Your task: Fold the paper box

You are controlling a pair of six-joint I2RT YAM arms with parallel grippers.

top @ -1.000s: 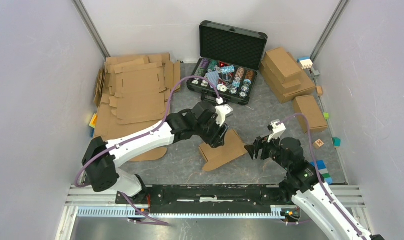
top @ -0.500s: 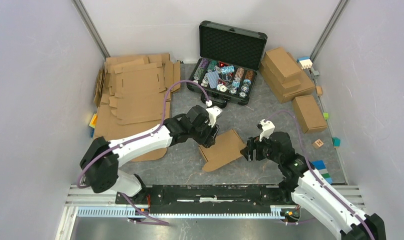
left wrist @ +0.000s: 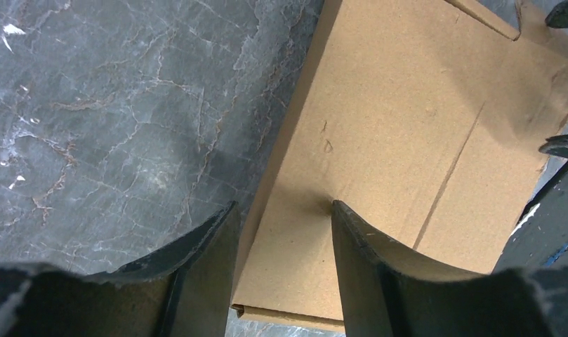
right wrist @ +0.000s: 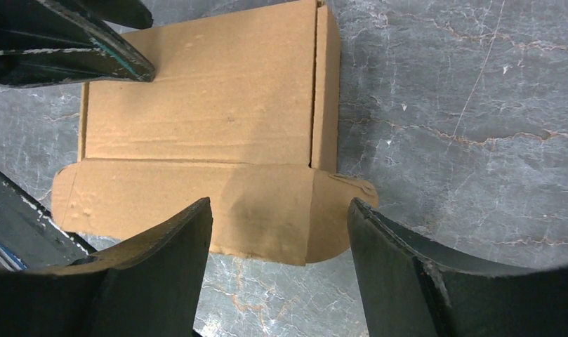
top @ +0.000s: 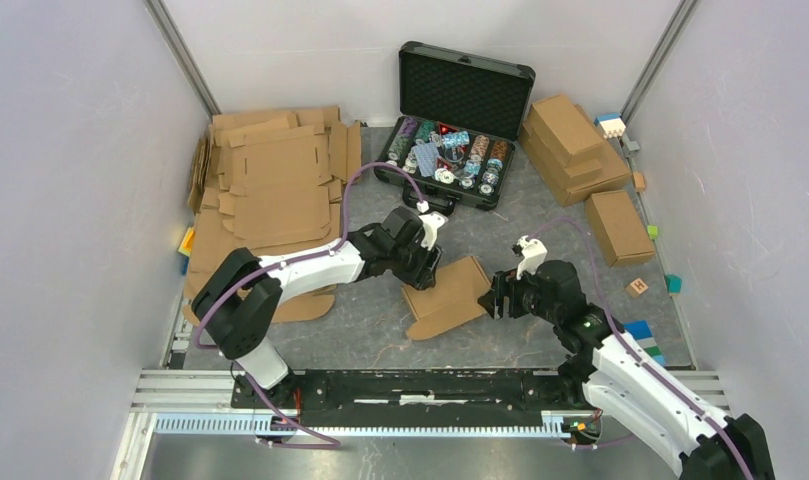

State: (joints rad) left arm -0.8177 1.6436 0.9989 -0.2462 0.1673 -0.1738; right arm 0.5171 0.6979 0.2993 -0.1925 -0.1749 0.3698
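The paper box [top: 450, 297] is a brown cardboard piece lying low on the grey table, between my two arms. My left gripper [top: 424, 268] is at its far-left edge. In the left wrist view that gripper [left wrist: 281, 210] is open and straddles the box [left wrist: 407, 140] edge: one fingertip [left wrist: 340, 210] rests on the cardboard, the other stands beside it over the table. My right gripper [top: 495, 297] is at the box's right side. It [right wrist: 279, 203] is open, with a rounded flap of the box [right wrist: 203, 119] just beyond its tips and nothing between them.
A pile of flat cardboard sheets [top: 275, 190] lies at the back left. The open black case of chips [top: 460, 150] is behind the box. Folded boxes [top: 575, 145] [top: 620, 225] sit at the back right. Small coloured blocks [top: 640, 287] lie along the right edge.
The left arm has swung its elbow inward and its gripper has shifted slightly left on the box. The right gripper has moved left, closer to the box. Both stay open.
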